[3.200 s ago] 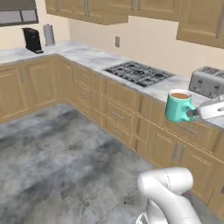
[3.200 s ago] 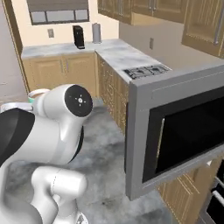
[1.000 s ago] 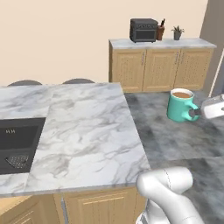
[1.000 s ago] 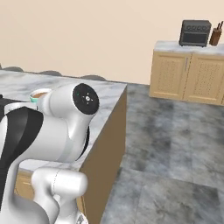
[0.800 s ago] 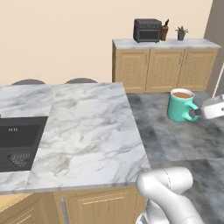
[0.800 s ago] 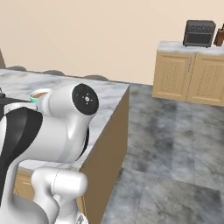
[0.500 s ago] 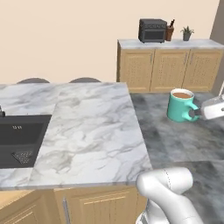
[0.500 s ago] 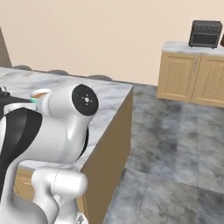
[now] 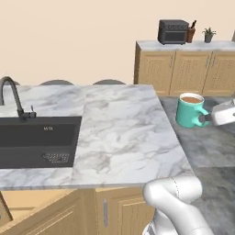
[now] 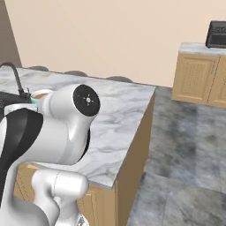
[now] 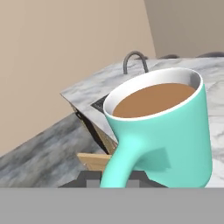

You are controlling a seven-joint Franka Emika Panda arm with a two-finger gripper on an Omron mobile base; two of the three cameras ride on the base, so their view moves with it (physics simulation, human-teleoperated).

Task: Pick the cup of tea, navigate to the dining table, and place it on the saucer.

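Holding the cup of tea (image 9: 189, 110) by its side handle, the gripper (image 9: 209, 118) has its fingers closed tight on that handle (the fingertips themselves show dark at the bottom of the hand view). The teal mug stays upright, brown liquid level near its white inner rim, and hangs in the air just off the right-hand end of the marble-topped island (image 9: 124, 133), above the grey stone floor (image 9: 211, 147). A dark sink (image 9: 39, 142) with a curved black faucet (image 9: 11, 94) is set into the far left of that same surface, well away from the cup. Beyond the island's far right corner, wooden cabinets (image 9: 186, 69) stand against the beige wall, carrying a black toaster oven (image 9: 173, 31) and a small potted plant (image 9: 209, 34). From the right base view, the robot's white wrist covers most of the mug, leaving a sliver of its rim (image 10: 39, 94) showing over the island.
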